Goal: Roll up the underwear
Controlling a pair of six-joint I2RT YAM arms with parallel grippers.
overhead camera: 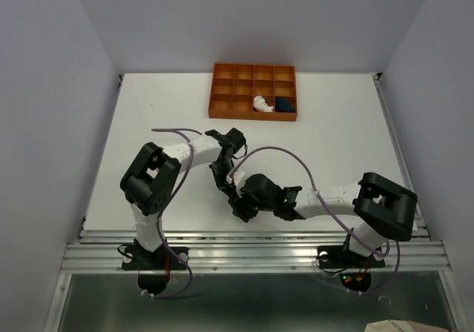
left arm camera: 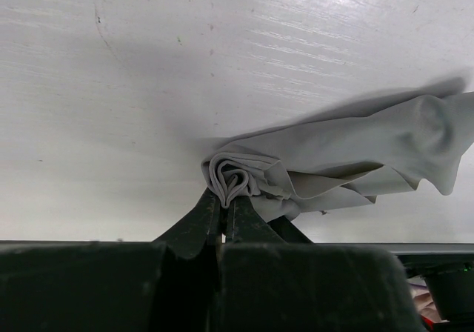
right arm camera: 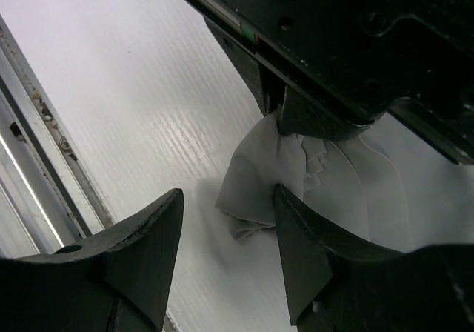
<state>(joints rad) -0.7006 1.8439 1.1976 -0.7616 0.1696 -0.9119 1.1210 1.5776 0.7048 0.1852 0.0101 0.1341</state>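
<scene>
The grey underwear (left arm camera: 370, 143) lies on the white table, one end wound into a small tight roll (left arm camera: 235, 178). My left gripper (left arm camera: 224, 198) is shut on that roll, its black fingers pinching the folds. In the right wrist view the grey underwear (right arm camera: 255, 173) hangs from the left gripper (right arm camera: 311, 117). A loose corner droops between the spread fingers of my right gripper (right arm camera: 226, 210), which is open; one fingertip (right arm camera: 292, 221) is close in front of the cloth. From above, both grippers (overhead camera: 224, 182) (overhead camera: 238, 201) meet at the table's near middle and hide the grey cloth.
An orange compartment tray (overhead camera: 229, 115) stands at the back of the table. A pale rolled underwear (overhead camera: 261, 103) and a navy one (overhead camera: 284, 104) sit in neighbouring front compartments. The metal rail (right arm camera: 44, 147) of the near table edge runs close beside the right gripper.
</scene>
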